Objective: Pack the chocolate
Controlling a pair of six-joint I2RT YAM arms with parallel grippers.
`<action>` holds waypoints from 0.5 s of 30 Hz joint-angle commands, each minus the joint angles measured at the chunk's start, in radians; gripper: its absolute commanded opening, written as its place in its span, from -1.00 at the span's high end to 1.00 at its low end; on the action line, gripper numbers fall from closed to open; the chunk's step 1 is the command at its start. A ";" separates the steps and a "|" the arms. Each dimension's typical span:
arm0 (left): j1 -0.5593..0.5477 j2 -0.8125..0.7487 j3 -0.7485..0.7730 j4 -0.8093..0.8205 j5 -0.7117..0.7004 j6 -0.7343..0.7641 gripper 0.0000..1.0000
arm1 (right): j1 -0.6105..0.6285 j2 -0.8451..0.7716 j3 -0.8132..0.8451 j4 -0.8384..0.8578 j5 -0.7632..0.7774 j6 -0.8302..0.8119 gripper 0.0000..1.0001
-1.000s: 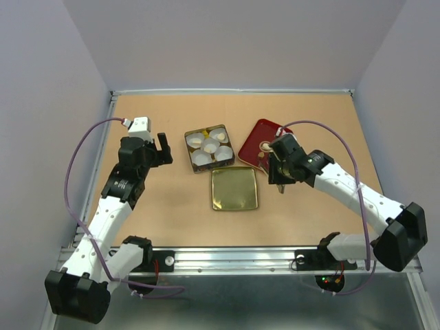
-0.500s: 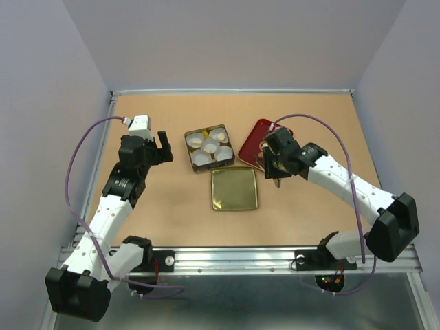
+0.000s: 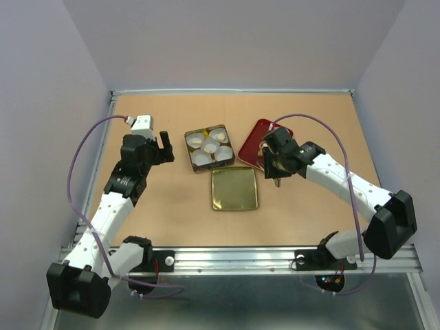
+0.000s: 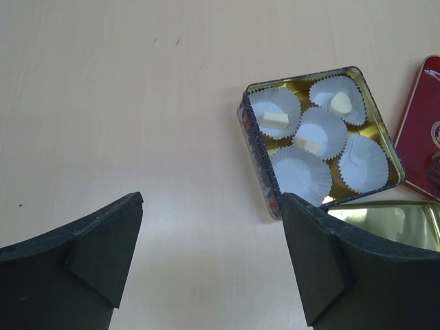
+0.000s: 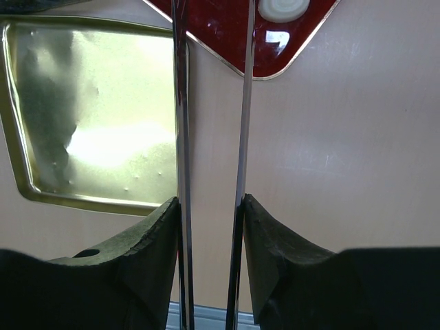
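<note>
Left gripper (image 4: 210, 203): fingers spread wide with nothing between them, hovering over bare table (image 3: 323, 124) just left of the tin.
Right gripper (image 5: 210, 206): pressed together on a pair of thin metal tweezers (image 5: 181, 124). There they are, two bright blades running straight out from the pads!
Tweezers' line: one blade runs along the right rim of the gold lid, and both reach over the red tray. The tips run out of the wrist view, so I cannot tell whether they are pinching anything.
Tin (image 4: 256, 158): a square, gold-lined box set at an angle, holding five white paper cups (image 4: 295, 175).
Chocolate lumps (image 4: 275, 118): pale pieces, one each in three of those cups.
Chocolate on the tray (image 5: 283, 8): one cream-white round lump on the red tray (image 5: 227, 27), just right of the blades.
Gold lid (image 3: 234, 188): lying open side up, just beside the tin's near corner and left of the right gripper.
Writing: there's a pale mark on the red tray in the left wrist view, too small to read.
</note>
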 commanded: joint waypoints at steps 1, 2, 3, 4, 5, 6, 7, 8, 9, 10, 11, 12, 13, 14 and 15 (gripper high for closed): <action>-0.001 0.011 0.011 0.057 0.008 0.022 -0.85 | -0.009 -0.034 0.092 0.028 0.026 -0.020 0.10; -0.001 0.014 0.015 0.057 0.008 0.023 -0.85 | -0.011 -0.028 0.096 0.028 0.027 -0.025 0.10; 0.000 0.017 0.016 0.059 0.006 0.023 -0.85 | -0.012 -0.023 0.099 0.028 0.027 -0.028 0.10; -0.001 0.020 0.022 0.060 0.006 0.025 -0.85 | -0.015 -0.009 0.099 0.028 0.026 -0.036 0.10; -0.001 0.020 0.022 0.060 0.006 0.023 -0.85 | -0.018 -0.005 0.099 0.028 0.027 -0.039 0.10; 0.000 0.019 0.024 0.060 0.006 0.022 -0.85 | -0.017 0.003 0.099 0.029 0.026 -0.040 0.10; -0.001 0.020 0.027 0.060 0.005 0.023 -0.85 | -0.018 0.009 0.099 0.029 0.024 -0.042 0.10; -0.001 0.019 0.027 0.059 0.005 0.022 -0.85 | -0.018 0.012 0.100 0.029 0.024 -0.045 0.10; 0.000 0.017 0.027 0.059 0.003 0.022 -0.85 | -0.021 0.015 0.102 0.029 0.026 -0.046 0.10; 0.001 0.012 0.024 0.059 0.002 0.022 -0.85 | -0.021 0.017 0.103 0.029 0.026 -0.048 0.10; -0.001 0.012 0.024 0.059 0.000 0.020 -0.85 | -0.021 0.018 0.103 0.029 0.027 -0.049 0.10; -0.001 0.011 0.022 0.059 0.000 0.019 -0.85 | -0.024 0.017 0.102 0.029 0.029 -0.050 0.10; 0.000 0.011 0.021 0.057 -0.001 0.017 -0.85 | -0.024 0.017 0.100 0.029 0.029 -0.053 0.10; -0.001 0.009 0.021 0.056 -0.001 0.016 -0.85 | -0.027 0.015 0.096 0.029 0.029 -0.054 0.11; -0.001 0.009 0.019 0.056 -0.001 0.016 -0.85 | -0.029 0.014 0.093 0.029 0.027 -0.054 0.10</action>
